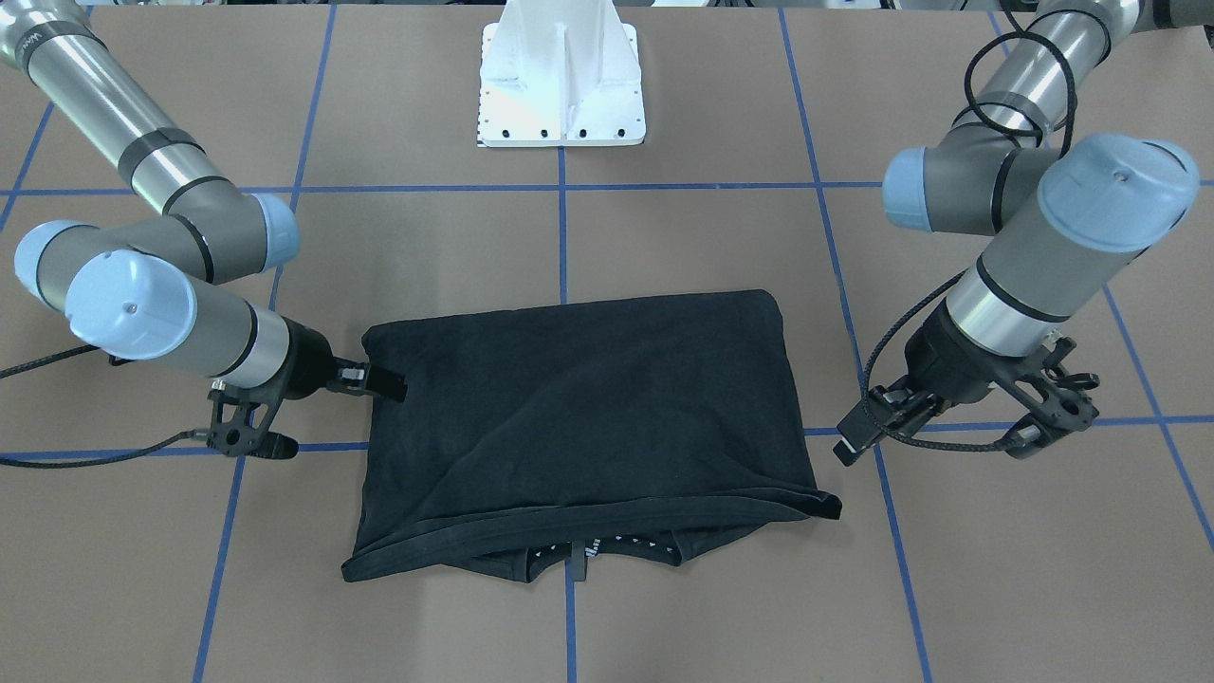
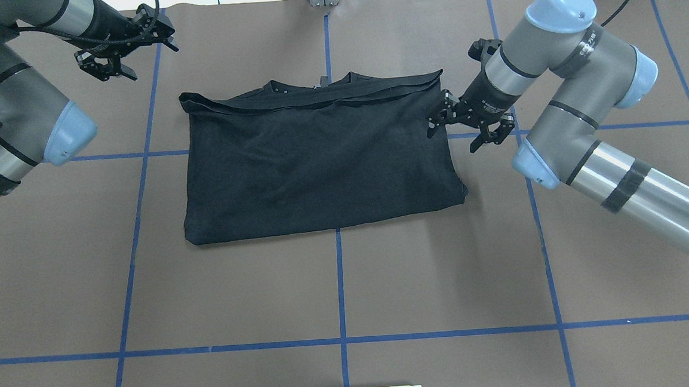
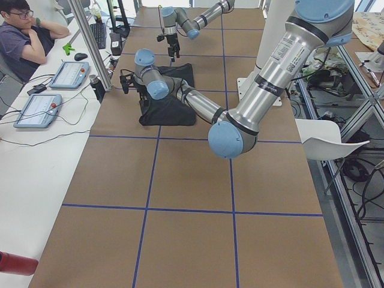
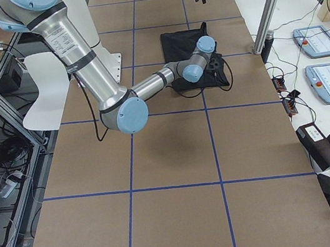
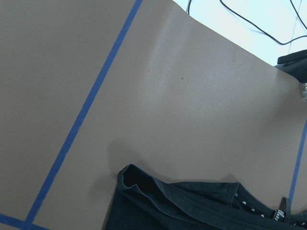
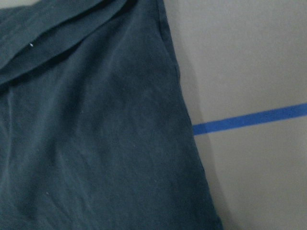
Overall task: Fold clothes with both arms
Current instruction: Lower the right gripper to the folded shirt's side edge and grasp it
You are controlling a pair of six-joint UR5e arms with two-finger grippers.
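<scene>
Table (image 2: 338, 289) bears T-shirt (image 2: 318, 159) beside right pincer (image 2: 437, 116)

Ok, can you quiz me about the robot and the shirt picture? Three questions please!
1. True or false: the black T-shirt hangs in the air.
2. Which tool is right at the shirt's side edge? A) the robot's left one B) the robot's right one C) neither
3. Fill in: the tape lines on the table are ____.

Key: 1 false, it lies folded on the table. 2 B, the right tool; the left tool is apart from the shirt. 3 blue.
</scene>
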